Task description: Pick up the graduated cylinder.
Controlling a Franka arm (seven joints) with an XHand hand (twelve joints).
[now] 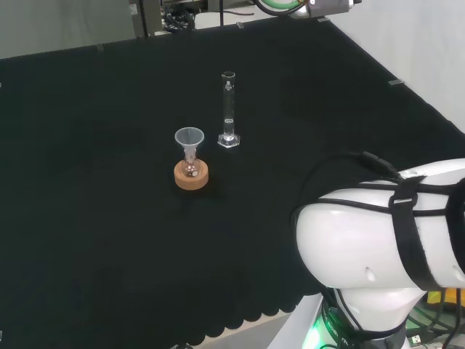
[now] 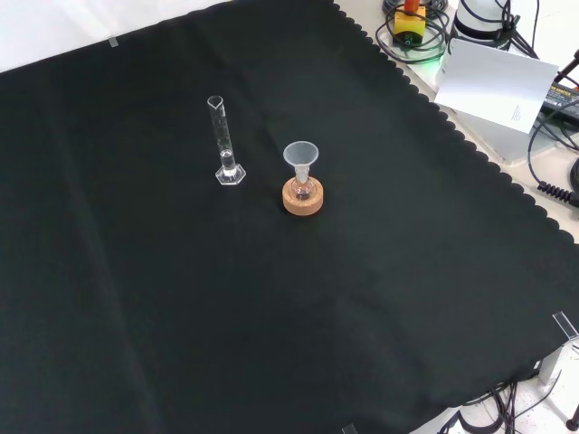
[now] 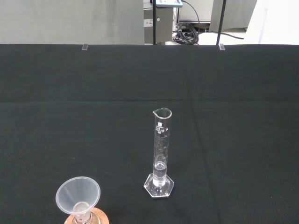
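Standing upright mid-cloth, well clear of every edge, the graduated cylinder (image 1: 228, 109) is tall on a small foot (hand's state: cannot tell), so your sideways brush could topple it onto the funnel (image 1: 189, 138) beside it.

Clear graduated cylinder (image 1: 228, 109), tan cork ring (image 1: 191, 174), black cloth (image 1: 87, 182).

Graduated cylinder (image 1: 229, 109) upright on its hexagonal foot on the black cloth (image 1: 87, 182), bare cloth open behind it and on its right in the head view. Sole nearby obstacle: a small flask carrying a funnel (image 1: 189, 137), seated in a cork ring (image 1: 191, 174), just beside the cylinder, nearer and to its left, not touching.
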